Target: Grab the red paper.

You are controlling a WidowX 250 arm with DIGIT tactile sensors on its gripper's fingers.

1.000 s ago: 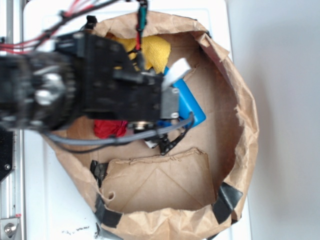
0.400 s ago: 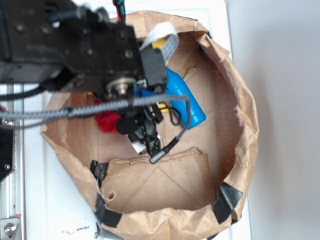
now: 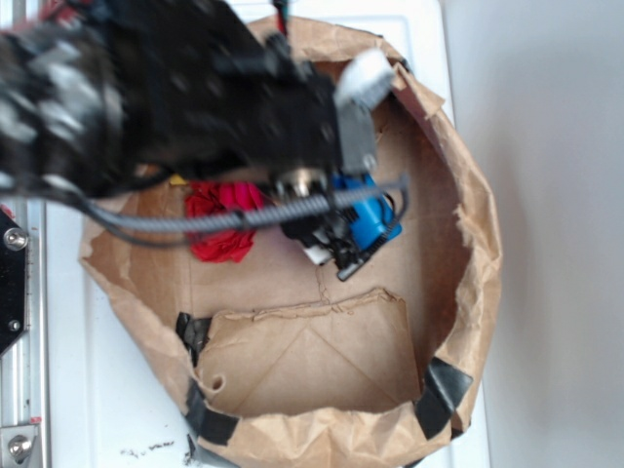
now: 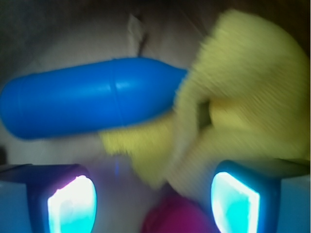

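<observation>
Ext view: WidowX arm [image 3: 175, 107] hangs over a cut-down brown paper bag [image 3: 468, 292] that works as a walled bin, w/ black tape patches on the rim. Red paper [image 3: 222, 222] sits on the bag floor, left-center, crumpled, mostly clear of the arm but partly under the grey cable [image 3: 244, 216]. Blue bottle [image 3: 375, 219] lies on its side just right of it, largely hidden by the wrist.

Wrist view: gripper [image 4: 153, 199] is spread wide, both glowing pads [image 4: 73, 201] apart w/ nothing between them. Bottle fills the upper left; yellow cloth [image 4: 243, 102] is bunched upper right, touching the bottle's end. A reddish blob at the bottom edge btwn the pads is prob the red paper, blurred so can't be sure.

Judgement: approach phase, no grasp yet. Jaws look lined up roughly over the wad; cloth sits close, so a descent risks catching fabric too.
</observation>
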